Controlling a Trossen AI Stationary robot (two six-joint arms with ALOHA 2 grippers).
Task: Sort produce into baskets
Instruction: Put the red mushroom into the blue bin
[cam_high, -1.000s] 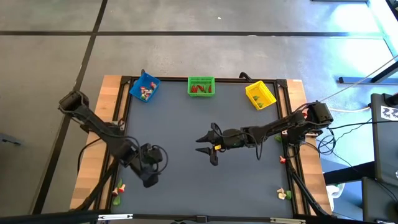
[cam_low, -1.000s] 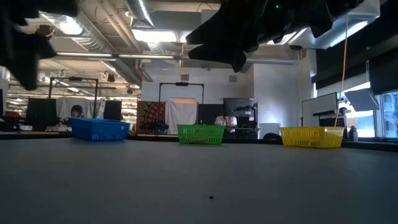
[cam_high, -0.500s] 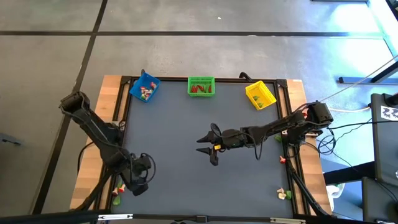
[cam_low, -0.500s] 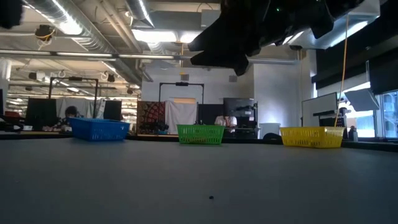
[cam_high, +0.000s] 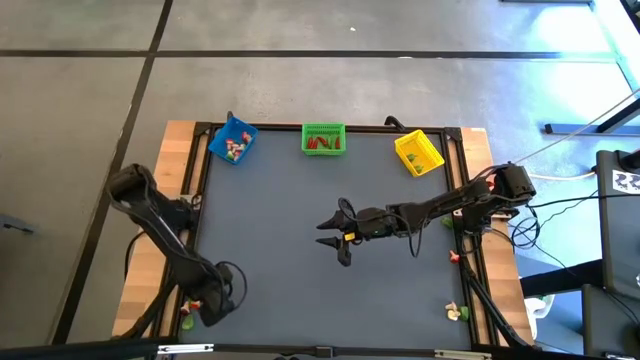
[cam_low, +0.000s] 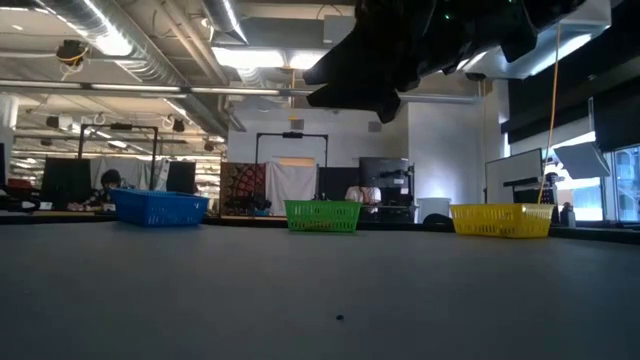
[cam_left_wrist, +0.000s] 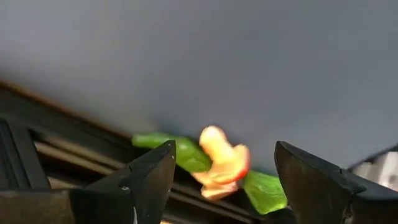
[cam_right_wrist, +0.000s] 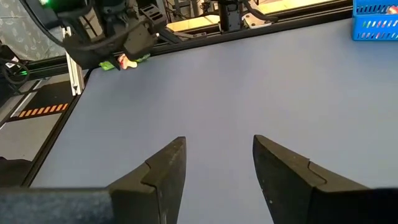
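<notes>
Three baskets stand along the table's far edge: blue (cam_high: 232, 140), green (cam_high: 323, 138) and yellow (cam_high: 418, 151), each with small pieces inside. My left gripper (cam_high: 207, 306) is open at the table's near-left corner. In the left wrist view its fingers (cam_left_wrist: 149, 180) stand on either side of a whitish-red piece (cam_left_wrist: 222, 163) that lies among green pieces (cam_left_wrist: 180, 152) on the table's left rim, without touching it. The same pieces show in the high view (cam_high: 191, 302). My right gripper (cam_high: 335, 240) is open and empty above the table's middle.
More loose pieces lie along the table's right rim: a green one (cam_high: 447, 222), a red one (cam_high: 453, 256), and a whitish and green cluster (cam_high: 457, 313). The dark mat (cam_high: 290, 210) between the arms and the baskets lies bare. The black frame rail (cam_left_wrist: 68, 134) runs beside the left pieces.
My left gripper has swung from the mat's left part toward the table's near-left corner, over the pieces on the left rim, and has left the low view.
</notes>
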